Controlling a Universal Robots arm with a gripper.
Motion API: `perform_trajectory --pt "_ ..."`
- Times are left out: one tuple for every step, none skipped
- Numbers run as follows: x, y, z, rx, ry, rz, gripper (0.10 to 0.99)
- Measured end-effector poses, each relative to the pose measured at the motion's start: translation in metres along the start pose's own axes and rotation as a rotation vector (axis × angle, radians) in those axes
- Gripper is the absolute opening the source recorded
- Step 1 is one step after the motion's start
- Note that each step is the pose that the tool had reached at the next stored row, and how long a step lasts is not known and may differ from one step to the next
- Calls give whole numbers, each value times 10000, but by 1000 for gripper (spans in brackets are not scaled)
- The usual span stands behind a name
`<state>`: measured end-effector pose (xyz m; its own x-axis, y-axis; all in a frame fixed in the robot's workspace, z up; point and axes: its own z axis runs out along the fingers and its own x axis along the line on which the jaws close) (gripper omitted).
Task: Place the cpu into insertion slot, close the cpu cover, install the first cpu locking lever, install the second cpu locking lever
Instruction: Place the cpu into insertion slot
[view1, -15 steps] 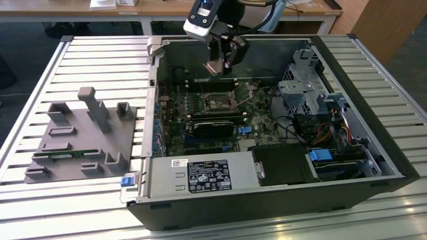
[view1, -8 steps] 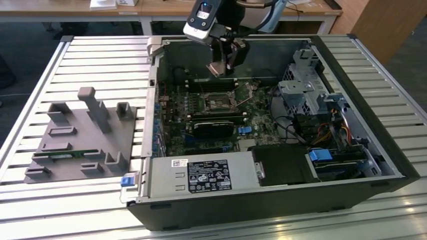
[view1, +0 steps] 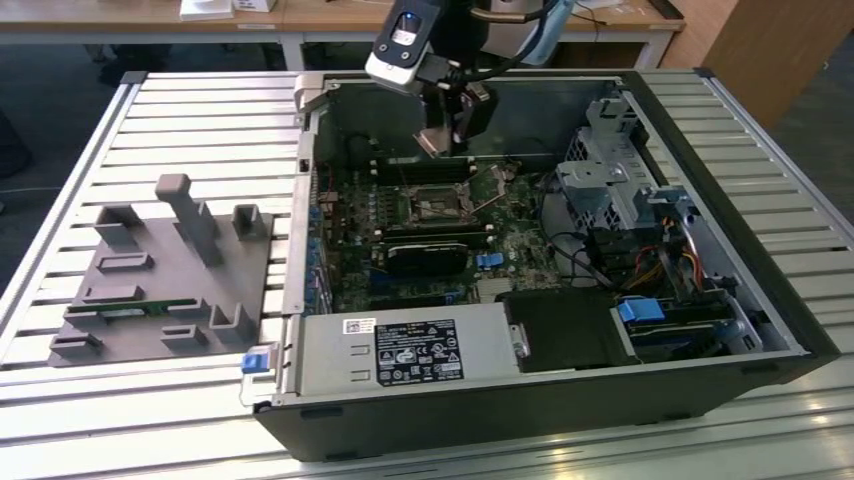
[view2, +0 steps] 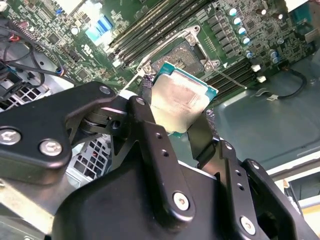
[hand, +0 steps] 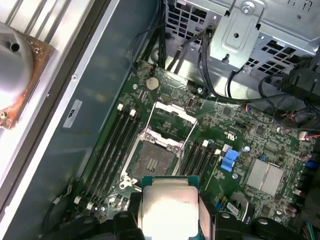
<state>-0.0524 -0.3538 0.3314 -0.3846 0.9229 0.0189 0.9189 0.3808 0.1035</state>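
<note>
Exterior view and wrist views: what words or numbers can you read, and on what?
None can be read.
Black label on the power supply box: too small.
White sticker beside it: too small.
Grey sticker on the case wall: blurred.
White print on the motherboard: blurred.
cpu in the claw: no legible marking.

The open computer case (view1: 561, 400) is viewed whole from above and well off in the exterior view, with the gripper (view1: 446, 140) seen over it. Both wrist views are taken close behind the gripper (the second at a slant), and the cpu (view2: 180, 102) between its fingers (view2: 150, 135) and the insertion slot (hand: 156, 162) beyond are shared.
</note>
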Motion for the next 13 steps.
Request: perform_trajectory --pt "4 -8 2 -15 -7 21 533" --pt "8 -13 6 -20 -11 54 533" --pt "11 -17 10 -20 -16 92 533" --pt "13 -17 16 -19 -20 105 533" --pt "14 -17 22 -19 -24 123 533" --pt "13 -18 29 -21 -27 155 533" --pt "14 -18 35 -21 -32 197 533" --pt "17 -17 39 -20 -40 254 533" --pt "19 -17 44 -21 -54 340 533" --pt "18 -17 49 -25 -72 493 533" --pt "18 -17 55 -29 -87 641 533" --pt "18 -18 62 -32 -106 816 533" --pt "18 -19 69 -35 -125 994 533"
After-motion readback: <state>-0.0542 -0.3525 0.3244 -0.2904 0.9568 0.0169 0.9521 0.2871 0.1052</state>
